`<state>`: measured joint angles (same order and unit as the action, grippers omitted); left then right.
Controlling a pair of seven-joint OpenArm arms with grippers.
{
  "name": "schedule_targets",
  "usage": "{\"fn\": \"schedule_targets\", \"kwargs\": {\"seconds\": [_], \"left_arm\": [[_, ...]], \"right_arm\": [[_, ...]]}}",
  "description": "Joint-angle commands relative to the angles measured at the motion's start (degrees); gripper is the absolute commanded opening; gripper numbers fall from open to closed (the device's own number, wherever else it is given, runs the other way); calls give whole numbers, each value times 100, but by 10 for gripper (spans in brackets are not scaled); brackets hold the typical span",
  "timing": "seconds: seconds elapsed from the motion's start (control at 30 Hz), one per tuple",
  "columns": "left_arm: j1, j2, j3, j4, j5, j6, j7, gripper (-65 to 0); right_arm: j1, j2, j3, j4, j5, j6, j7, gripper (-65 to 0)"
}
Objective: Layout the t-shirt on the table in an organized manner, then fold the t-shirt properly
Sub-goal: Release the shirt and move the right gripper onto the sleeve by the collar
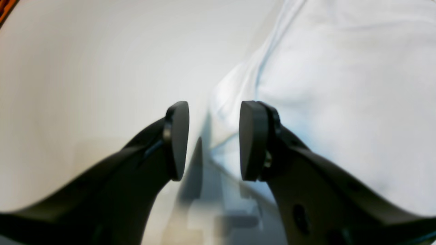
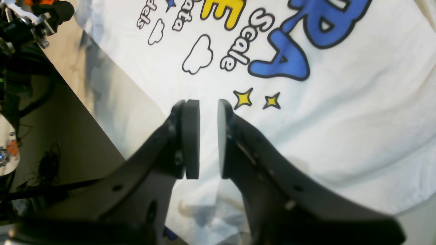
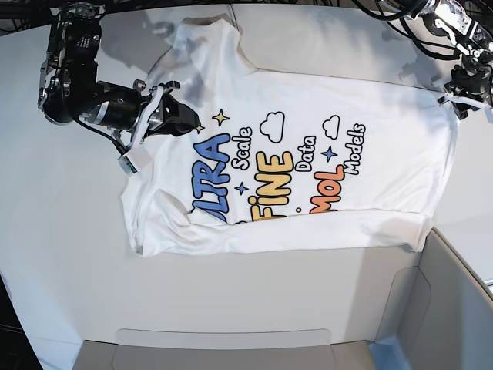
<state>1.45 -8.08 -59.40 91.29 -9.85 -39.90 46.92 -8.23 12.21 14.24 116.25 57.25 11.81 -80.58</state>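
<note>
The white t-shirt (image 3: 370, 204) lies spread on the white table (image 3: 62, 254), print up, with its left end bunched in folds. My right gripper (image 3: 189, 122) hovers high over the shirt beside the blue letters and yellow stars. In the right wrist view this gripper (image 2: 208, 136) has its pads a narrow gap apart, with only the t-shirt (image 2: 340, 136) below showing between them. My left gripper (image 3: 456, 99) is at the shirt's right edge. In the left wrist view it (image 1: 214, 139) stands open above the t-shirt's (image 1: 340, 102) border, with the bare table (image 1: 85, 85) to its left.
A grey-white plastic bin (image 3: 454, 308) fills the front right and runs along the front edge. Cables and arm hardware hang at the back right (image 3: 431, 23). The table's edge (image 2: 102, 112) shows in the right wrist view, with floor clutter beyond it.
</note>
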Motion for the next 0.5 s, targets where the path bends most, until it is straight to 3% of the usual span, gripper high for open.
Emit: {"fn": "schedule_targets", "kwargs": {"seconds": [0.0,0.2,0.47], "left_arm": [[-97,-120,-8,107,-101,-10,-318,-396],[-194,-111,10,107,-101,-10,-810,-396],[-528,-111,36,107,-101,-10,-872,-396]], "right_arm": [[133,-21,31,81,20,10,58,-549],[256,-161,31,81,-103,10,58,-549],[397,-161,40,81,-103,1,229,-549]]}}
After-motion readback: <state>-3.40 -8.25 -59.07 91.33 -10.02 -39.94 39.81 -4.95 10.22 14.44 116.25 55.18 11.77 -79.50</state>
